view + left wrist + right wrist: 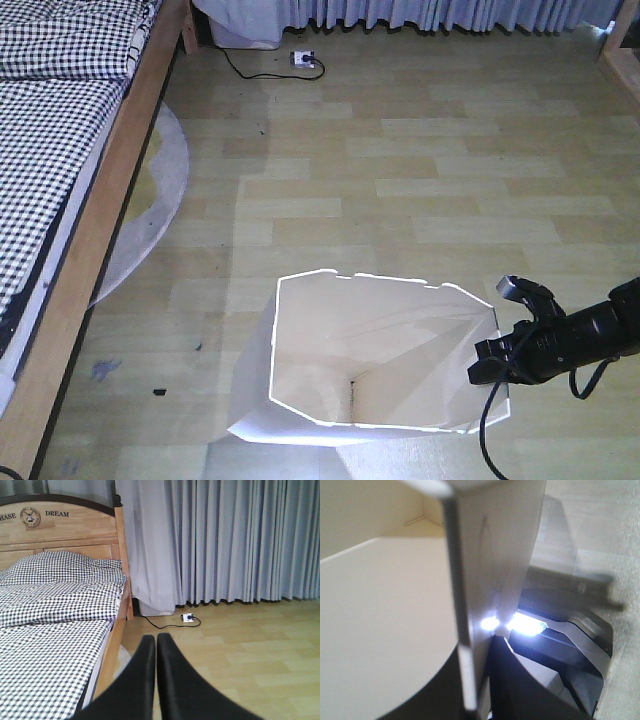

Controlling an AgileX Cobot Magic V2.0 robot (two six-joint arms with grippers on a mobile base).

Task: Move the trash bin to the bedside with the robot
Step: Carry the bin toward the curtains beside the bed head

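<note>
The white trash bin (370,350) is held over the wood floor at the bottom centre of the front view, its cream inside showing. My right gripper (497,352), on a slim black arm, is shut on the bin's right rim. In the right wrist view the bin wall (490,555) runs between the jaws of that gripper (480,652), one finger inside and one outside. The bed (60,130), with checked bedding and a light-brown frame, lies along the left, a stretch of floor away from the bin. My left gripper (156,639) is shut on nothing, in the air beside the bed (50,630).
A round grey rug (160,190) pokes out from under the bed frame. A white power strip (303,60) with a black cable lies near the grey curtains (450,12) at the back. A wooden furniture leg (620,50) stands at the far right.
</note>
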